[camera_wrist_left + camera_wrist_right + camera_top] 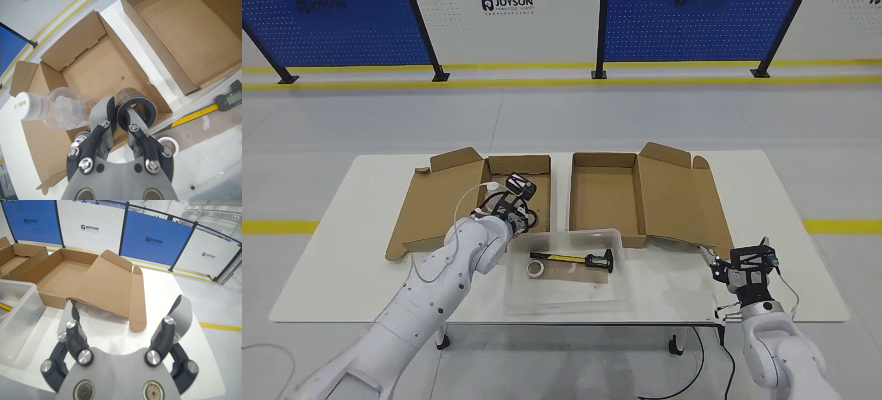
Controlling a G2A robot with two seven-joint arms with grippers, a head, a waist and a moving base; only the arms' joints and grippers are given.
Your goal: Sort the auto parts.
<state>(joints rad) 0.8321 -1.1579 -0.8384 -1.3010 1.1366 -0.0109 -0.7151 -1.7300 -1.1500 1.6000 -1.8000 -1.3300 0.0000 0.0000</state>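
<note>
My left gripper (121, 111) is shut on the wall of a metal bearing sleeve with a black end ring (137, 111); one finger is inside its bore, the other outside. It hangs over the near part of the left cardboard box (447, 215), seen from above as the gripper (514, 190). A clear plastic bottle with a white cap (56, 109) lies in that box. In the clear tub (612, 240) lie a yellow-and-black digital caliper (577, 260) and a white tape roll (535, 268). My right gripper (124, 308) stands open over bare table at the right.
The right cardboard box (602, 195) is open with its lid flap (677, 200) folded out to the right. The table's near right corner (822, 300) is bare white. Blue and white fence panels stand behind the table.
</note>
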